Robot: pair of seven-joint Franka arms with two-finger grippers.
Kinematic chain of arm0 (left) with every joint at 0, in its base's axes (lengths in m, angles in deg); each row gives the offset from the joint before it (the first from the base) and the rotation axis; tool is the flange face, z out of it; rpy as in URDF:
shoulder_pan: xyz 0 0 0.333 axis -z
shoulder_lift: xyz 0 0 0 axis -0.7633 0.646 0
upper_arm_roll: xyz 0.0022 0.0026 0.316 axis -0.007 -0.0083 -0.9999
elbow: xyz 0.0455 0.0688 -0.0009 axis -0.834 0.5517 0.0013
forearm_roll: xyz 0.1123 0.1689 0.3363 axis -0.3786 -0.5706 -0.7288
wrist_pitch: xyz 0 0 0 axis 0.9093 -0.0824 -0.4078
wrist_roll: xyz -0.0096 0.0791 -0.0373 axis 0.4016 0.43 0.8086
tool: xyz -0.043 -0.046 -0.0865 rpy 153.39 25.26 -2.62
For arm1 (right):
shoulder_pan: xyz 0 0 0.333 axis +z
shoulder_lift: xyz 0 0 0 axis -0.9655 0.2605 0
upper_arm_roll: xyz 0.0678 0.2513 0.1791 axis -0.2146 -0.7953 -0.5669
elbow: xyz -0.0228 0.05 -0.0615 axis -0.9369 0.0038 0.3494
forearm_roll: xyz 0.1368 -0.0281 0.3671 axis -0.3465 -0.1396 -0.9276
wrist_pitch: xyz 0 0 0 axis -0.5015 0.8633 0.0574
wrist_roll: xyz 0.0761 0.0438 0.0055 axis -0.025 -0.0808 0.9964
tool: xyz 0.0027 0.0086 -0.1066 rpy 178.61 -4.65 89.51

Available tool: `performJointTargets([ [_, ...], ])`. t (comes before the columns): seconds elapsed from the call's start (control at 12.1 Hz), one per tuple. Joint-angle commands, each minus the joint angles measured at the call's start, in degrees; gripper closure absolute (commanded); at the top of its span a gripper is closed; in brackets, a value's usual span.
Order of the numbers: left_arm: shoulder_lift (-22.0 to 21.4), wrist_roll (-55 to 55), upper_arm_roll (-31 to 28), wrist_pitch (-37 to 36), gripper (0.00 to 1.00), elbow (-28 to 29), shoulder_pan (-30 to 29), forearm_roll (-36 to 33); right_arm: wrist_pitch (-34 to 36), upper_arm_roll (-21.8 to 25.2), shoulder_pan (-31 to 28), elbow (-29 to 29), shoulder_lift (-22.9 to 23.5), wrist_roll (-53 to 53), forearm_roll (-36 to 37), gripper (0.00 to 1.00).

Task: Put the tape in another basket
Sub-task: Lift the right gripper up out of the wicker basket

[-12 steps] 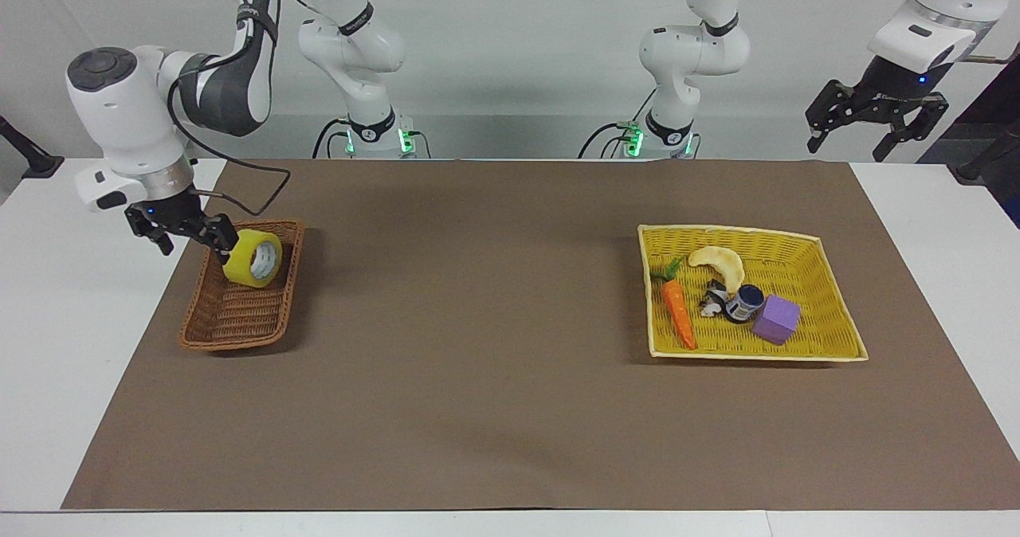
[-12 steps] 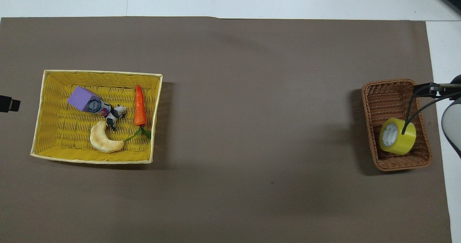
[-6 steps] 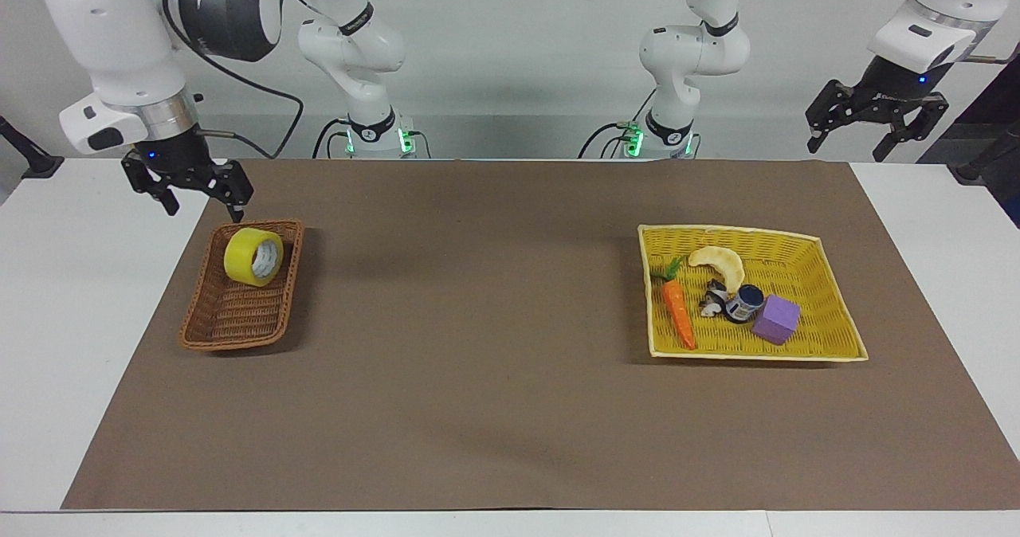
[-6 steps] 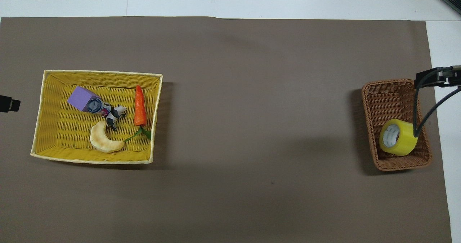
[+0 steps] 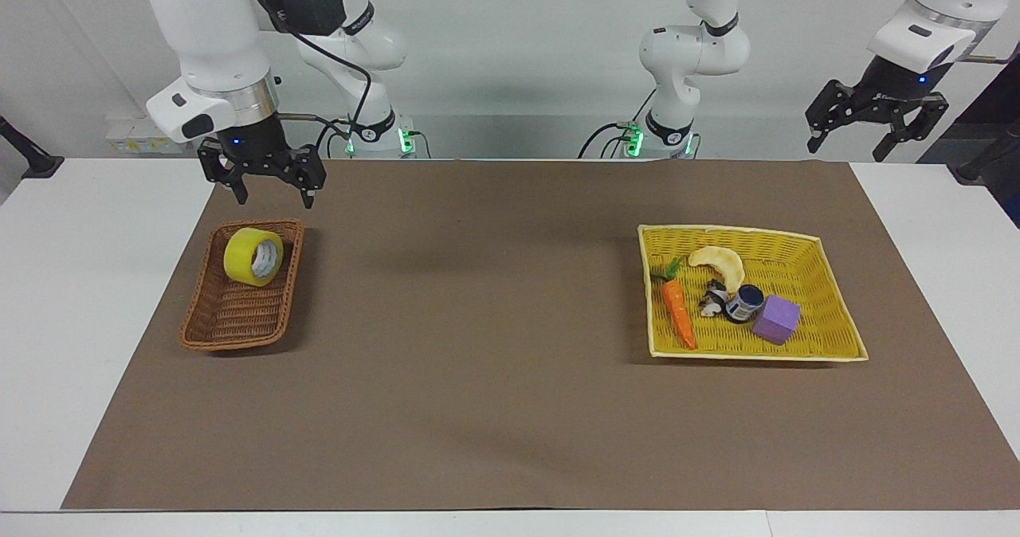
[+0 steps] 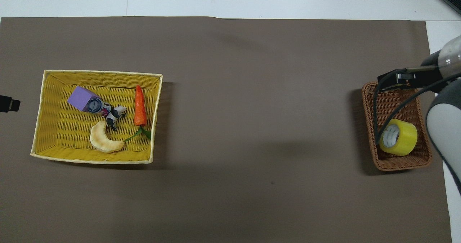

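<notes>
The tape [image 5: 253, 257], a yellow roll with a white core, lies on its edge in the brown wicker basket [image 5: 236, 318] at the right arm's end of the table. It also shows in the overhead view [image 6: 398, 137], inside the basket [image 6: 402, 164]. My right gripper [image 5: 272, 195] is open and empty. It hangs in the air over the brown mat, just off the basket's rim, clear of the tape. My left gripper [image 5: 876, 135] is open and empty. It waits raised past the table's edge at the left arm's end.
A large yellow woven tray [image 5: 829, 260] sits toward the left arm's end. It holds a carrot [image 5: 679, 312], a crescent bread [image 5: 719, 261], a small can [image 5: 746, 303], a toy animal [image 5: 712, 301] and a purple cube [image 5: 776, 319]. A brown mat [image 5: 478, 346] covers the table.
My right gripper rose from above the basket and moved toward the table's middle. The tape stayed in the basket. The left arm has not moved.
</notes>
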Motion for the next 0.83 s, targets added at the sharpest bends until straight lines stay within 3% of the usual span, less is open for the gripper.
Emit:
performJointTargets([
  [0.0, -0.44, -0.37, 0.44, -0.71, 0.00, -0.28, -0.50, -0.85, 1.27, 0.13, -3.10, -1.77, 0.45, 2.77, -4.24, 0.00],
  [0.74, -0.44, -0.28, 0.44, -0.71, 0.00, -0.28, -0.50, -0.85, 1.79, 0.13, -3.10, -1.07, -0.44, 2.95, -3.99, 0.00],
])
